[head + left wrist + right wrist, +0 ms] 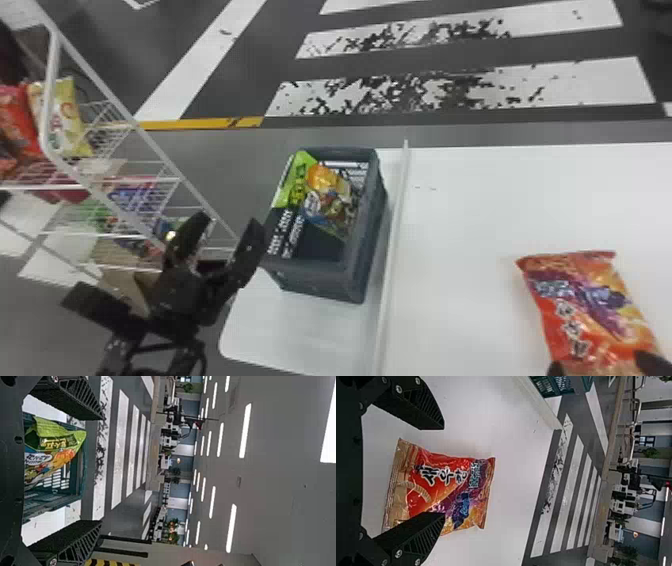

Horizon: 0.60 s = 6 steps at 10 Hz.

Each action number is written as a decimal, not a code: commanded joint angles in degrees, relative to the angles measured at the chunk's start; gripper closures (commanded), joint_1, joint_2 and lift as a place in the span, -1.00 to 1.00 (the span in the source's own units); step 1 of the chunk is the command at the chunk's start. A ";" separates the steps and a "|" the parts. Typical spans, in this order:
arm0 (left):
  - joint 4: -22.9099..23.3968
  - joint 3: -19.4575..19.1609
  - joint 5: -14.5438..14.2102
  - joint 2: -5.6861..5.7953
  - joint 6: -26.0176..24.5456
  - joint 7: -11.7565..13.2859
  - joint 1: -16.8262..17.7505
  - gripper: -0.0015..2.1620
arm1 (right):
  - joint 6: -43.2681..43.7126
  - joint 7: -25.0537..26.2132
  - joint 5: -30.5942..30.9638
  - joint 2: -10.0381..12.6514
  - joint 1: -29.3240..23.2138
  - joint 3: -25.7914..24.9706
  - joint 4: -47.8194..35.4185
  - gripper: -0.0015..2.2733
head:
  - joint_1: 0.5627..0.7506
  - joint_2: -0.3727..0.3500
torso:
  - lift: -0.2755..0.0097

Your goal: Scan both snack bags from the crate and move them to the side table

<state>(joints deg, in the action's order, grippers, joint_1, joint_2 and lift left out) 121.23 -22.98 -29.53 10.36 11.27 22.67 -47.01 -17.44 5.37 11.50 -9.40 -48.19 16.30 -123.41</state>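
My left gripper (227, 232) stands open just left of the grey crate (320, 277). Inside the crate lies a green snack bag (296, 182) with an orange-and-blue pattern. In the left wrist view, the green bag (55, 435) and the crate (84, 475) appear beyond the open left gripper (101, 469), whose fingers hold nothing. At the lower right, my right gripper (597, 367) is at a red snack bag (575, 305) lying on the white table. The right wrist view has the right gripper (443, 471) open, the red bag (451, 483) between and beyond its fingers.
A raised white edge (395, 240) runs between the crate and the white table (475, 210). On the left a wire rack (107, 97) holds several snack bags, close to the left arm. Striped floor lies behind.
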 commanded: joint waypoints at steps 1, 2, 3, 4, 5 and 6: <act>-0.47 0.13 0.00 0.01 0.02 0.53 0.07 -0.94 | -0.62 2.72 4.50 -1.24 1.52 3.74 2.04 -0.85 | 0.41 1.00 | 0.73; -0.73 0.13 0.00 0.01 0.02 0.80 0.34 -0.94 | -1.15 4.74 6.08 -2.12 2.57 5.93 3.62 -0.85 | 0.41 1.00 | 0.73; -0.91 0.13 0.00 0.01 0.02 0.89 0.34 -0.94 | -1.33 6.32 8.37 -2.38 3.45 7.87 5.29 -0.85 | 0.41 1.00 | 0.73; -1.09 0.13 -0.09 0.01 0.02 1.24 0.43 -0.94 | -1.85 8.17 10.30 -2.82 4.51 9.71 6.96 -0.85 | 0.41 1.00 | 0.73; -1.35 0.22 -0.09 0.01 0.02 1.76 0.51 -0.94 | -2.91 9.93 11.62 -3.00 5.39 10.94 8.19 -0.85 | 0.41 1.00 | 0.73; -1.70 0.22 -0.18 0.01 0.19 2.20 0.60 -0.94 | -4.14 11.77 12.85 -3.17 6.18 12.26 9.16 -0.85 | 0.41 1.00 | 0.73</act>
<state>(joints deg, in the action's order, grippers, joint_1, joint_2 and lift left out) 119.71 -22.77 -29.66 10.37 11.39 24.86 -46.44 -21.01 17.19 23.63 -12.46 -42.44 27.83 -114.80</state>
